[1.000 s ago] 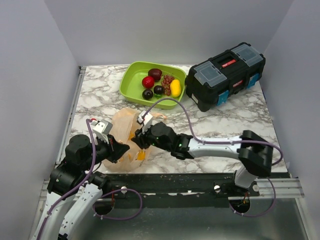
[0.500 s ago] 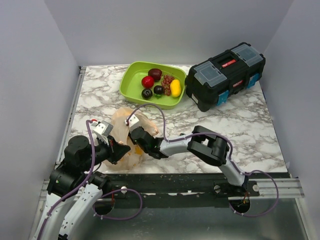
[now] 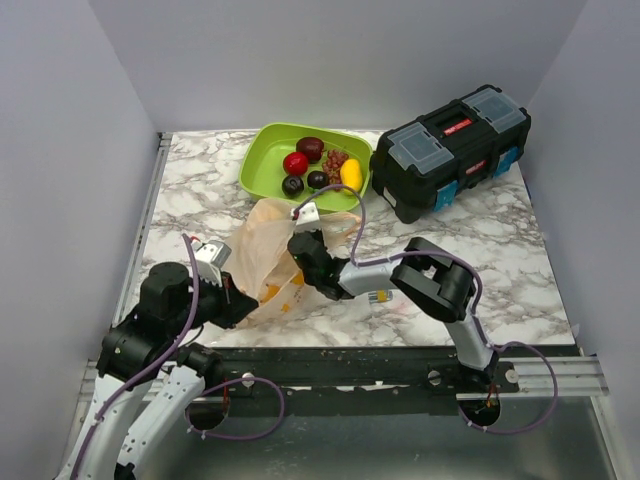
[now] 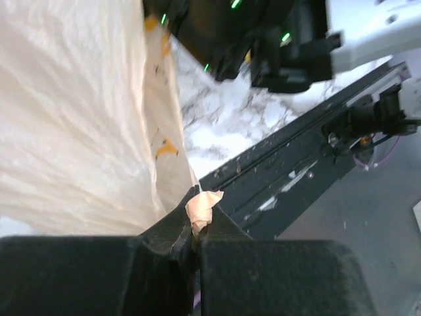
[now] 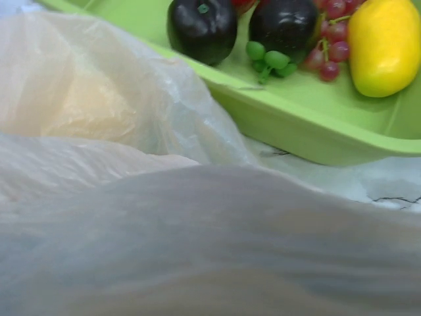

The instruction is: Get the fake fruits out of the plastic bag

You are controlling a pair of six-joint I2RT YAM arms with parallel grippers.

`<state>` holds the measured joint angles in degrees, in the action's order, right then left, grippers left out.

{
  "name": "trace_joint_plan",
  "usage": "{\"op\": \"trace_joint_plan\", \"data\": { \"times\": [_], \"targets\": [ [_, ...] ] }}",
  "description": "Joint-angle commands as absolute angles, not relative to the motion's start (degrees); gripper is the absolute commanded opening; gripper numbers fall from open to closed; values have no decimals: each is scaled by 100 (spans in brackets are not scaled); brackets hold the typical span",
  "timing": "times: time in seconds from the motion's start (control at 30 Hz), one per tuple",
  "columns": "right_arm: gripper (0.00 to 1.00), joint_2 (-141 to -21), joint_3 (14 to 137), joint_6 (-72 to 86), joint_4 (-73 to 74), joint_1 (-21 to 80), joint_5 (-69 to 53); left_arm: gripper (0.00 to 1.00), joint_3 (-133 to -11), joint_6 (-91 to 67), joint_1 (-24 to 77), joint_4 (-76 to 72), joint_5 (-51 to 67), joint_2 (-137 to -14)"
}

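The left tool (image 4: 195, 232) clamps a corner of the plastic bag (image 3: 258, 262) at the worktop's (image 3: 480, 250) 8 o'clock; the right tool (image 3: 304, 248) sits among the bag's folds, its opening impossible to tell; fake fruits (image 3: 322, 168) lie in the green tray (image 3: 258, 172) at 12 o'clock

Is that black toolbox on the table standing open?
No, the black toolbox sits with its lid down, beside the green tray.
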<state>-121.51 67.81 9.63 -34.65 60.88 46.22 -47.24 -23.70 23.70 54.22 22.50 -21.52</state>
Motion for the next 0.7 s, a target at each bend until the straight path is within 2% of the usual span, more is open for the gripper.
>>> {"op": "trace_joint_plan", "data": {
  "times": [0.0,0.13,0.33,0.53,0.67],
  "targets": [
    [33,-11905,6655,1445,-3527,6084,5205,0,-4871,-2550,2364,6388,2071,-2460],
    [33,-11681,6206,1897,-3671,6083,5421,0,-4713,-2602,2364,6283,2637,-2627],
    [33,-11582,5938,1680,-4376,5951,5073,0,-4078,-2681,2635,5923,3169,-2999],
    [34,-11409,5731,1083,-5329,5862,4915,0,-3867,-3133,3709,5375,2481,-3406],
    [35,-11319,5721,909,-5162,5828,4584,0,-3998,-3300,3752,5520,1961,-3580]
  ]
}}
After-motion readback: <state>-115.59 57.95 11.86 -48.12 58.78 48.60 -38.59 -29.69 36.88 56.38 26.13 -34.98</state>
